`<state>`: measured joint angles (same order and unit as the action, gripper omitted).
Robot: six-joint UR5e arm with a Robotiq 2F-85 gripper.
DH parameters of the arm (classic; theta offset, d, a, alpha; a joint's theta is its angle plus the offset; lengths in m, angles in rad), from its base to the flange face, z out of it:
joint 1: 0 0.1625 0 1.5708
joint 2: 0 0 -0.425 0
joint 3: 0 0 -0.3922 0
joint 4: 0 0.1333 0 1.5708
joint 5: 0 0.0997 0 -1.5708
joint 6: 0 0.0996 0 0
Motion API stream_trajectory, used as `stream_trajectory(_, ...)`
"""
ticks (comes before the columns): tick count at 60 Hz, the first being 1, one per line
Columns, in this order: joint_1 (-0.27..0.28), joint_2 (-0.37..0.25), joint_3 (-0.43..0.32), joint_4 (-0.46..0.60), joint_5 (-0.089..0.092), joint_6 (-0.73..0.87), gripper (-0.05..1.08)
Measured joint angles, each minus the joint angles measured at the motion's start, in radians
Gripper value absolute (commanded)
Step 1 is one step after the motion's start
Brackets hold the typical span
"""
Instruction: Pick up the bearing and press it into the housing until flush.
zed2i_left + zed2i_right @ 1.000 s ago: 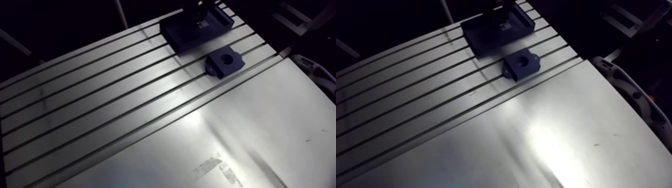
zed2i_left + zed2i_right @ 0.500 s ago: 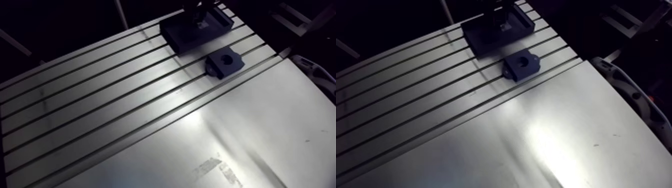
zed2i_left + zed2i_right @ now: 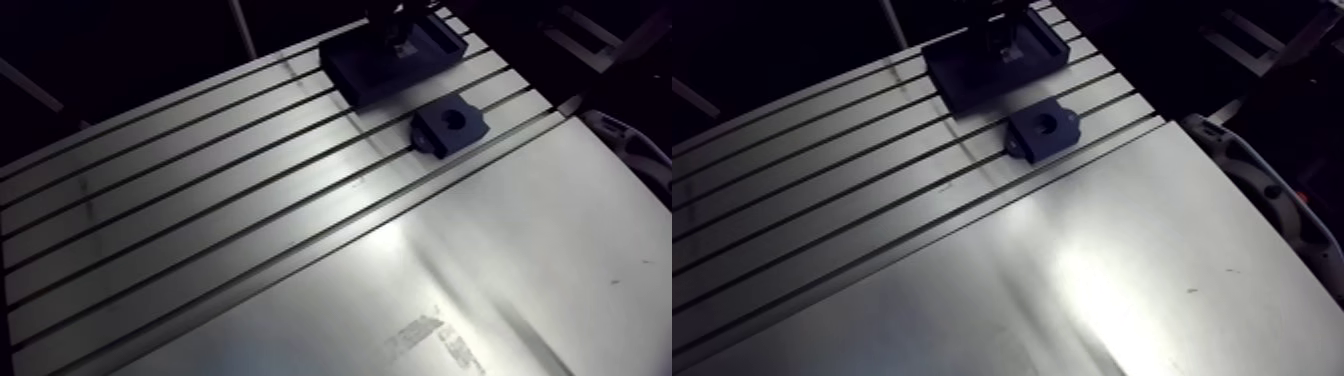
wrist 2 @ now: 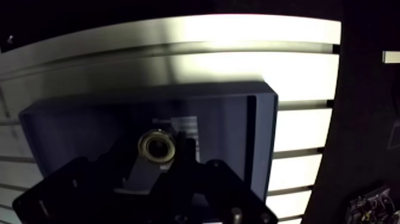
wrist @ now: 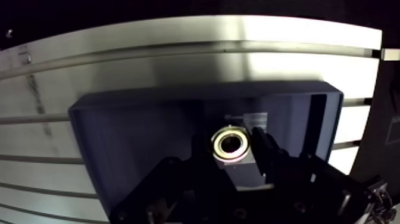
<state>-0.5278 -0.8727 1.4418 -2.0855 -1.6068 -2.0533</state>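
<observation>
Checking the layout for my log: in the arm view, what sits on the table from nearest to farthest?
Dark square housing block with a round bore → dark rectangular tray → gripper, hanging over that tray.

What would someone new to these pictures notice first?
The shiny bearing ring, lit bright against the dark tray it sits in, right at the gripper in the wrist view. Next, the dark housing with its round empty bore, standing apart from the tray on the slotted table in the arm view.
</observation>
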Motion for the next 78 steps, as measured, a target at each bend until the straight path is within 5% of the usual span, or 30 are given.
stream_trajectory(17,0.0,-0.004,0.0,0.0,-0.001,0.0,0.57)
stream_trajectory(44,-0.003,-0.027,0.008,0.005,-0.029,-0.001,0.58)
stream_trajectory(78,-0.007,-0.155,0.107,0.012,-0.025,-0.016,0.62)
